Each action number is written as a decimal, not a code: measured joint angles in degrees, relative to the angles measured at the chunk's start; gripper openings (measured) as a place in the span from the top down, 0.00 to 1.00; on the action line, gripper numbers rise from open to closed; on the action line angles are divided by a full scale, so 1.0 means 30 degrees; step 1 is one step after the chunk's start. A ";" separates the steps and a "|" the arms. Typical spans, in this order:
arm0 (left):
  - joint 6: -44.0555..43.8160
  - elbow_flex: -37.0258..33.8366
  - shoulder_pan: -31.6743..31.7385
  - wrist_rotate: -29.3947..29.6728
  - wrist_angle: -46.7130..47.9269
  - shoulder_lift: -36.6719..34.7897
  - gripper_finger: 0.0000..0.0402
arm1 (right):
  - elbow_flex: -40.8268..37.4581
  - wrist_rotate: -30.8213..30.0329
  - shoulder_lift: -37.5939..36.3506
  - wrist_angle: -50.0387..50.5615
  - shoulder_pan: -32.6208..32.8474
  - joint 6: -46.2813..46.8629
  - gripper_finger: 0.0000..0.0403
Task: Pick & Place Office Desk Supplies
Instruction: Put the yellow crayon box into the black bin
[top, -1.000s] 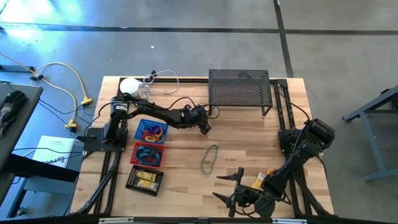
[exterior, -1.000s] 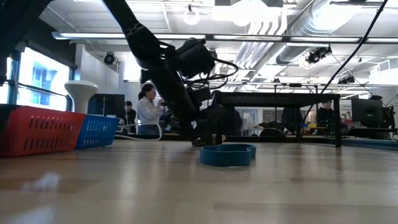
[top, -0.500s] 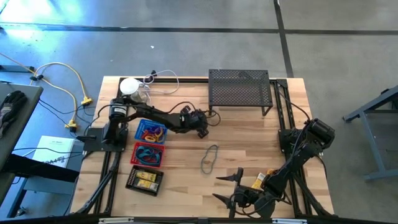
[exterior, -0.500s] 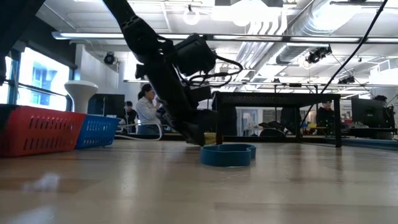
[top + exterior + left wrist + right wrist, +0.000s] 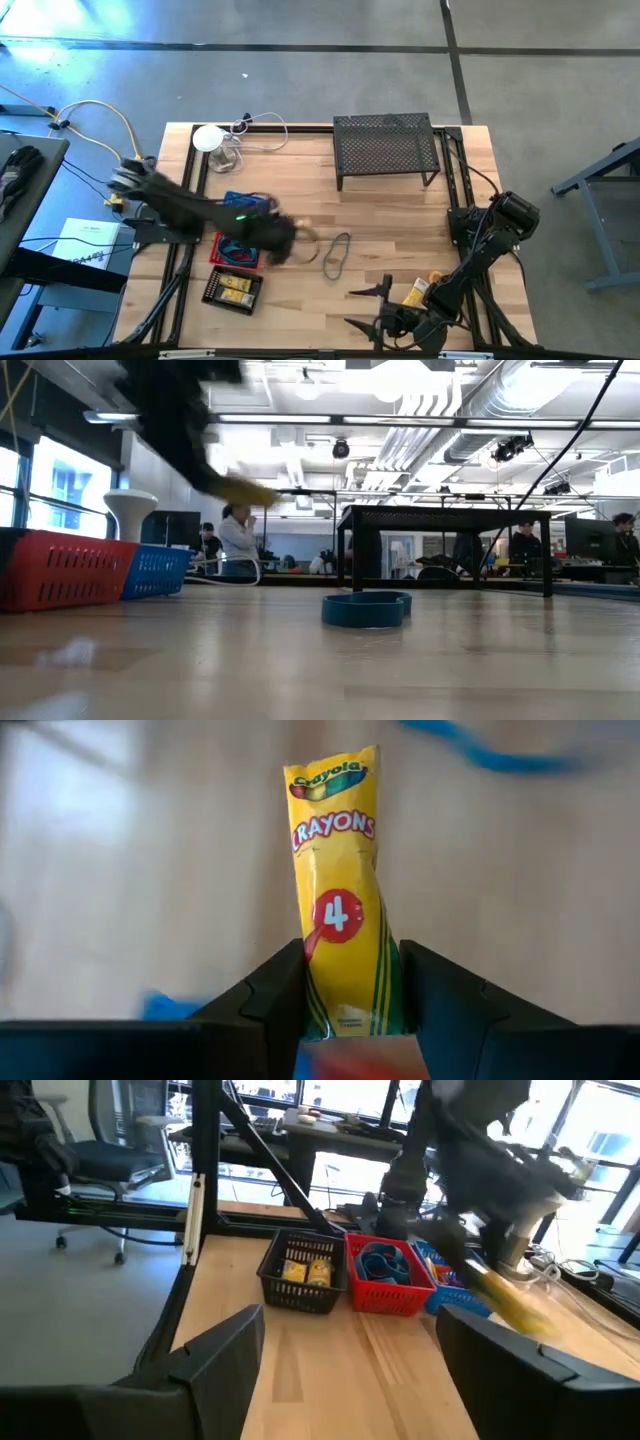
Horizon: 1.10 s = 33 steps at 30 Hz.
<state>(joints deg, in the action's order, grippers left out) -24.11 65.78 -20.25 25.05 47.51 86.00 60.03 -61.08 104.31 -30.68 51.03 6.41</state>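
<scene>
Gripping a small yellow crayon pack, the left claw hangs above the counter, just right of the red basket and near the blue elastic loop that lies flat on the wood. Both fingers press the lower part of the pack from two sides, and most of its length sticks out in front of them.

The pack looks like a thin glossy sleeve, flat and long, with printed letters and a red circle. I judge it as very light and rather soft: it can bend or slide in the grip, so a hold near the middle of the long sides seems safer than one at the end.

Three baskets stand in a row at the left side. The blue basket is the farthest one, the red one with blue loops is in the middle, and the black basket with more yellow packs is the nearest. All three are made of plastic grid. Probably the black one is where this pack belongs.

The right claw waits open at the near edge of the counter, holding nothing. A black mesh shelf stands at the far side.
</scene>
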 joint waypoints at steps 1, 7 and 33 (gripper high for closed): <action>-0.0526 0.0000 -0.0866 -0.0793 0.0628 -0.0873 0.63 | 0.0000 0.0000 0.0000 -0.0006 -0.0003 0.0044 0.29; -0.4603 0.0000 -0.6192 -0.3747 0.1702 -0.4910 0.63 | 0.0000 -0.0002 0.0000 -0.0108 -0.0025 0.0853 0.29; -1.4488 -0.6801 -1.5484 0.0894 -0.3750 -0.3586 0.63 | 0.0007 0.4080 0.0000 -0.1025 -0.0142 0.5423 0.29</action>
<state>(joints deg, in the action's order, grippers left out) -67.57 45.38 -66.70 27.73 36.26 75.24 60.05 -48.84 104.31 -33.76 50.61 22.68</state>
